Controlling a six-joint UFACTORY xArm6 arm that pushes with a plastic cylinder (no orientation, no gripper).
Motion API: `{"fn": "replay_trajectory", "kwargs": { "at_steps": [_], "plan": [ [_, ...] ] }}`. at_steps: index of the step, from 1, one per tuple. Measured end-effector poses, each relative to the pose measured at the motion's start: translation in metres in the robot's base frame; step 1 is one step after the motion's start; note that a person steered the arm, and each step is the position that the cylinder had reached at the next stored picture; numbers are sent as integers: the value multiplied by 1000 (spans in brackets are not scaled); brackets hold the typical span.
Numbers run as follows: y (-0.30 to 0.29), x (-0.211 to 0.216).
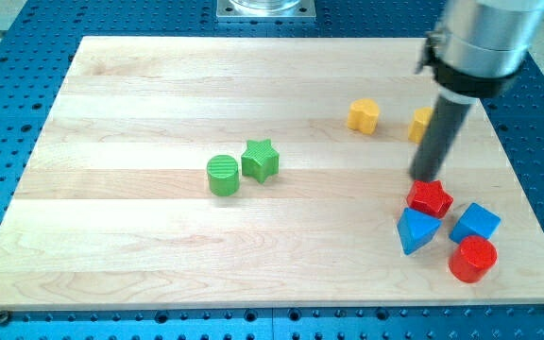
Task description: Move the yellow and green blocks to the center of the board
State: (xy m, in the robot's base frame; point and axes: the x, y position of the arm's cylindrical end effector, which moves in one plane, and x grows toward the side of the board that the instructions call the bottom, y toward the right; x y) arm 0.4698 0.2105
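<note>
Two pairs and a cluster of four on the tabletop (111, 94)

Near the middle, the green cylinder (223, 177) sits just left of the green star (261, 161), almost touching. Far right, the yellow block (364, 115) lies left of a second yellow block (421, 123), which the rod partly hides. My tip (426, 179) stands just behind the red star (430, 197). Nearer than that star lie the blue wedge (416, 230), the blue cube (475, 223) to its right, and the red cylinder (471, 259) nearest.
</note>
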Motion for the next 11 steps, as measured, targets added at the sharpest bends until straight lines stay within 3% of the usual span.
{"fn": "replay_trajectory", "kwargs": {
  "at_steps": [2, 3, 5, 7, 9, 10, 11],
  "plan": [
    [29, -48],
    [-12, -63],
    [10, -94],
    [-57, -95],
    [-146, -78],
    [-117, -42],
    [-135, 20]
  ]
}}
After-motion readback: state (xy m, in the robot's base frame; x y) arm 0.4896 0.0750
